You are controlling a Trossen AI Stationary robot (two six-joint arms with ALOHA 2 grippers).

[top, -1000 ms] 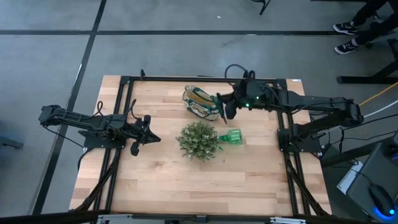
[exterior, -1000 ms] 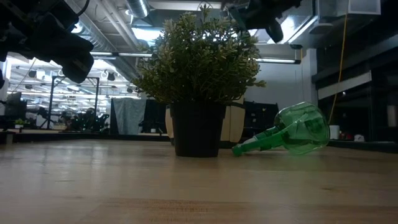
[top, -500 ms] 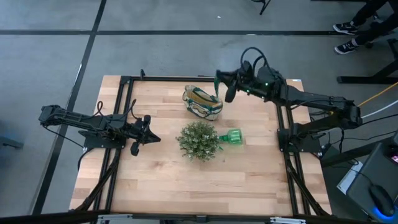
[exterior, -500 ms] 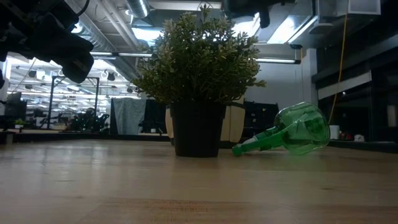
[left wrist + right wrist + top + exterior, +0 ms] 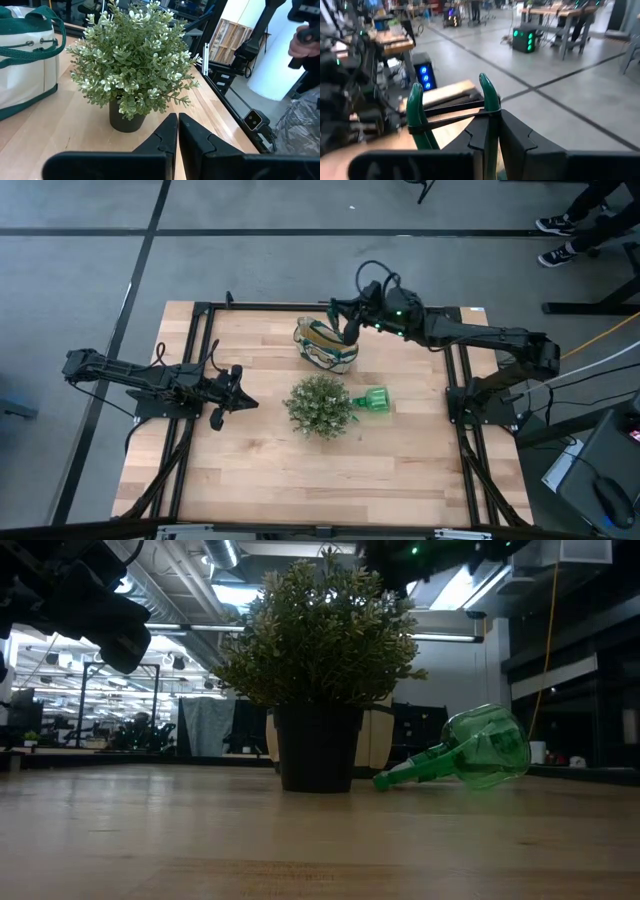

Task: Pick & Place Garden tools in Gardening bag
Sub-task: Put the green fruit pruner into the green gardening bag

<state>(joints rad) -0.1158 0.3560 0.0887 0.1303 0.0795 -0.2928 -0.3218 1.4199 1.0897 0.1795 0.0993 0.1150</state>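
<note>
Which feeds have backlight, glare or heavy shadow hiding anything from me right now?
Low view: ceiling lights behind leave the plant, its pot and the arms overhead as silhouettes, while the green plastic tool glows. High view: even light, soft shadows; gardening bag clear. Right wrist view: pruning shears in the right gripper well lit.

The right pincer (image 5: 349,330) hovers over the right edge of the bag (image 5: 325,345) at the far middle of the surface (image 5: 260,470). Just nearer stands the plant (image 5: 319,406), with a green tool (image 5: 374,401) lying against its right side. The left pincer (image 5: 236,394) waits at the surface's left edge, well apart from the plant.
</note>
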